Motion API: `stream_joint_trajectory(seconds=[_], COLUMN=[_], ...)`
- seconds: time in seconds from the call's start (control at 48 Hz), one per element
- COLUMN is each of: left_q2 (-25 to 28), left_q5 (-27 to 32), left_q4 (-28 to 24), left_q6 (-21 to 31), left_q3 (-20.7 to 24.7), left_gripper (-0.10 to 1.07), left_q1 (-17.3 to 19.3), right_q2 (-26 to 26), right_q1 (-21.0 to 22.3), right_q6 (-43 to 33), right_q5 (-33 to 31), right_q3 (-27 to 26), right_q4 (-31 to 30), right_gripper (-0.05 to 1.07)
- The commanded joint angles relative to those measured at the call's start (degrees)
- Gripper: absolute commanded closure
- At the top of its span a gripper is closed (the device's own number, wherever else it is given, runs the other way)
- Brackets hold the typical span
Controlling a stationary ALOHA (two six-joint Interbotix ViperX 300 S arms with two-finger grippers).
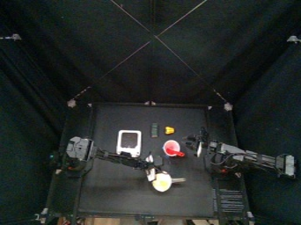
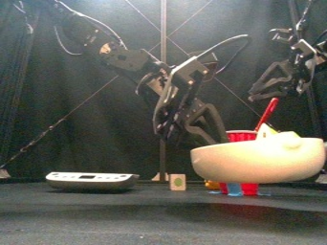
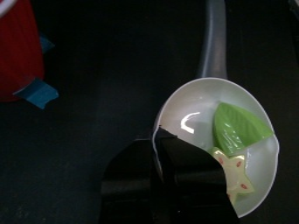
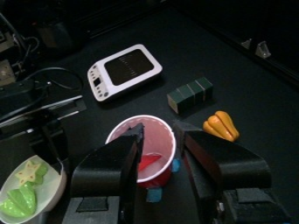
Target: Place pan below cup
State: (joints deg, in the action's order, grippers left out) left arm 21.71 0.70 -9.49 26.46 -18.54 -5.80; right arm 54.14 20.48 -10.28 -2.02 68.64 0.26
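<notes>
The left claw [image 3: 193,175] is partly closed on the rim of the pale-yellow pan [image 1: 161,182], which sits in the lower middle of the top view, just below the red cup [image 1: 174,149]. The right claw [image 4: 163,162] hangs with jaws apart above the cup, holding nothing. A clumsy release could tip the pan and spill the green and pale pieces [image 3: 239,131] inside it, or knock the cup. The black bench [image 1: 112,198] also carries a white toy cooktop; black curtains close the pen.
</notes>
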Motion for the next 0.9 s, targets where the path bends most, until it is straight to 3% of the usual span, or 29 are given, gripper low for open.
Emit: stream_joint_trajectory(seconds=[0.0, 0.583, 0.875], left_q2=[-0.79, 1.23, 1.14], left_q5=[0.18, 1.14, 2.02], left_q4=[0.09, 1.85, 1.85], left_q6=[0.09, 0.00, 0.09], left_q3=[2.02, 4.39, 4.48], left_gripper=[0.58, 0.57, 0.36], left_q1=[0.09, 0.09, 0.09], right_q2=[-0.53, -1.05, -1.32], right_q1=[0.00, 0.00, 0.09], right_q6=[0.00, 0.00, 0.00], right_q5=[0.44, 0.53, 0.53], right_q3=[-0.53, -0.44, -0.44], right_q4=[0.00, -0.09, -0.09], right_gripper=[0.29, 0.29, 0.29])
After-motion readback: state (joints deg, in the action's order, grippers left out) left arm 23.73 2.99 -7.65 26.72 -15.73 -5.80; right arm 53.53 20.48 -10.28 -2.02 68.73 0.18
